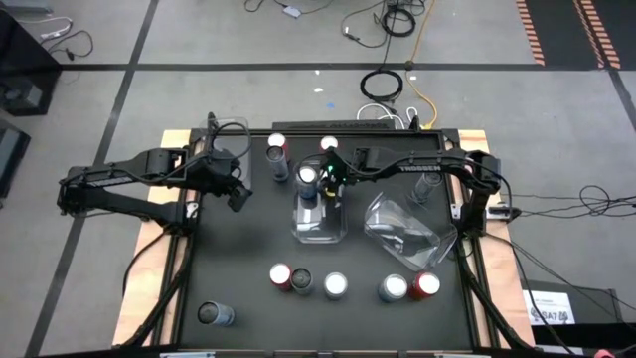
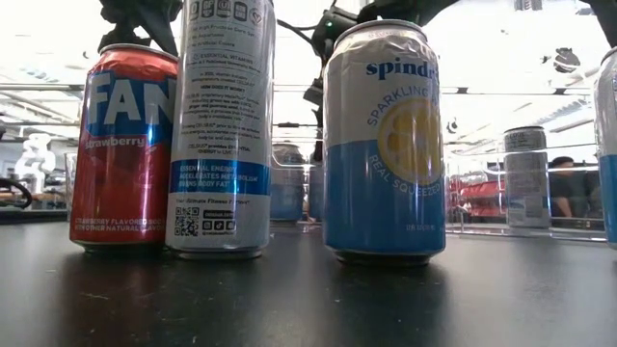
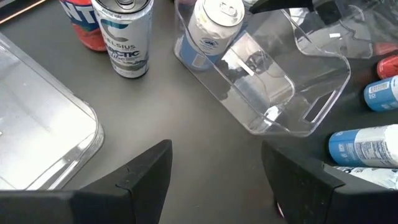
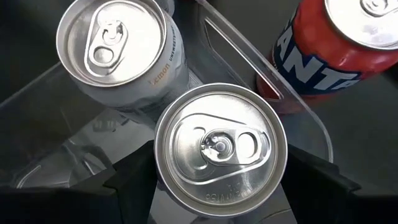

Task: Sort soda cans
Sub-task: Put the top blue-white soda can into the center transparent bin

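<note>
My right gripper (image 1: 333, 177) reaches over the far end of the middle clear bin (image 1: 320, 231) and is shut on a soda can with a silvery top (image 4: 219, 149). A second silver can (image 4: 118, 43) stands in the same bin just beside it. A red can (image 4: 342, 43) stands outside the bin's wall. My left gripper (image 1: 237, 191) hangs open above the table's left part with nothing between its fingers (image 3: 149, 171). Several more cans stand in a row near the front edge (image 1: 336, 285). My right gripper pinches the can's side wall just under the rim (image 4: 163, 163) between its two fingers (image 4: 127, 177), one on each opposite side. The fingers come slanting down from above. The can stays upright inside the bin; whether its base rests on the bin's floor is hidden.
A second clear bin (image 1: 402, 231) lies skewed right of the middle one, and a third (image 3: 37, 124) shows in the left wrist view. Three cans (image 1: 277, 149) (image 1: 329, 147) stand at the far edge, and one (image 1: 214, 314) at the front left.
</note>
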`<action>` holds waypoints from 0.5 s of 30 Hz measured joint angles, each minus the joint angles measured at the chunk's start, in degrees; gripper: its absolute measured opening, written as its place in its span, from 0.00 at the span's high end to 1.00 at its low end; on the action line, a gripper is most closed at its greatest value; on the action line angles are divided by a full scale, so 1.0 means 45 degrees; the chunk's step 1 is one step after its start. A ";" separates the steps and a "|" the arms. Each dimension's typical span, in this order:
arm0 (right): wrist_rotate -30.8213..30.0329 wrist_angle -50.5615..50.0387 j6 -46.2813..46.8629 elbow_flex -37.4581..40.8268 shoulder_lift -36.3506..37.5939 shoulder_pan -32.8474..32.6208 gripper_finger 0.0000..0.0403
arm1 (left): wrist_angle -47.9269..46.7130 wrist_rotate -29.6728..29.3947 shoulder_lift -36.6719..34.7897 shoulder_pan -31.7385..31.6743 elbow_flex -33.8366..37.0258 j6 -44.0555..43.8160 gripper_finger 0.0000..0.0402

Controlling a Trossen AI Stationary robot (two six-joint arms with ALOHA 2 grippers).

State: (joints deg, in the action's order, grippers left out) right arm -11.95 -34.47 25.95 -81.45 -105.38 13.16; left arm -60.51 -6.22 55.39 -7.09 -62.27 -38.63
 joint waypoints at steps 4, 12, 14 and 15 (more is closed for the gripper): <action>-0.0002 0.0012 0.0067 -0.0005 0.0000 -0.0002 0.31 | 0.0000 0.0000 0.0002 0.0000 0.0002 0.0034 0.36; -0.0045 0.0067 0.0099 -0.0005 -0.0078 -0.0002 0.31 | -0.0005 0.0000 0.0002 0.0000 0.0003 0.0253 0.36; -0.0048 0.0070 0.0099 -0.0005 -0.0078 -0.0002 0.31 | 0.0000 0.0000 0.0002 0.0000 -0.0001 0.0335 0.36; -0.0053 0.0076 0.0099 -0.0005 -0.0078 -0.0002 0.31 | 0.0000 0.0000 -0.0001 0.0000 0.0003 0.0335 0.36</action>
State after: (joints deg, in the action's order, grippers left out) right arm -12.19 -34.12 26.39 -81.47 -105.73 13.15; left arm -60.51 -6.22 55.38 -7.09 -62.26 -37.12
